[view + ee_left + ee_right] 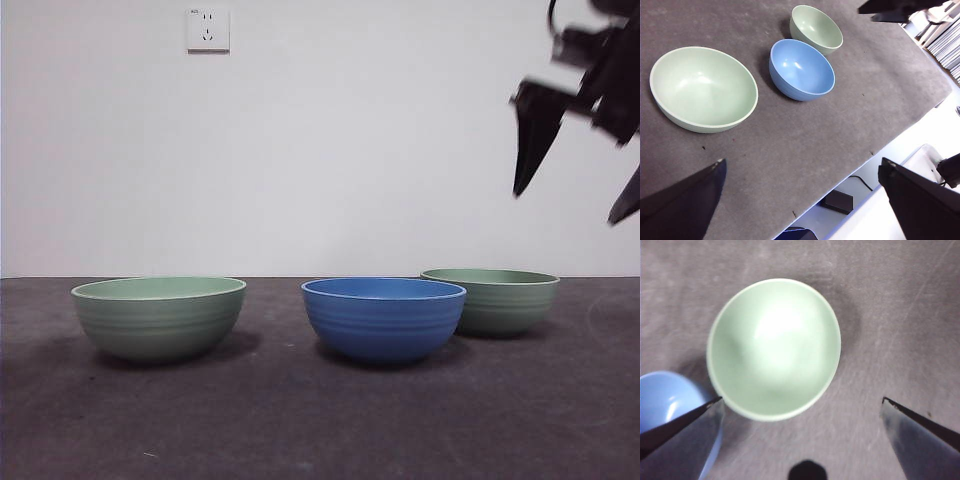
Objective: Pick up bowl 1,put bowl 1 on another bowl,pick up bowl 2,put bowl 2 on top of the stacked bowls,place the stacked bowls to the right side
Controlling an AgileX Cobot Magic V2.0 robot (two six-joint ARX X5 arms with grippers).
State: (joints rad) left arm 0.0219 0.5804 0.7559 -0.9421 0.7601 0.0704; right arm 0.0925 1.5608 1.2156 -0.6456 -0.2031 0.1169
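Right now three round bowls sit apart on the dark grey bench [320,420], none touching, with bare bench in front of them and a plain white wall behind. In the left wrist view the bench's edge runs well away from the bowls, and past it is a drop to the floor. The right gripper [575,190] hangs high in the air with its two black jaws spread wide and holding nothing. Right under it, in the right wrist view, lies the far green bowl [774,347], open side up, well below the jaws. The blue bowl [384,318] sits in the middle, just beside that green one and a little nearer the front. The other green bowl [159,317] sits alone on the other side, with a wide gap between it and the blue one. The left gripper [800,200] waits up high with its jaws wide too, empty. All the bowls have soft lines round their sides, thin pale rims and smooth, shiny insides. The bench top looks flat and matt.
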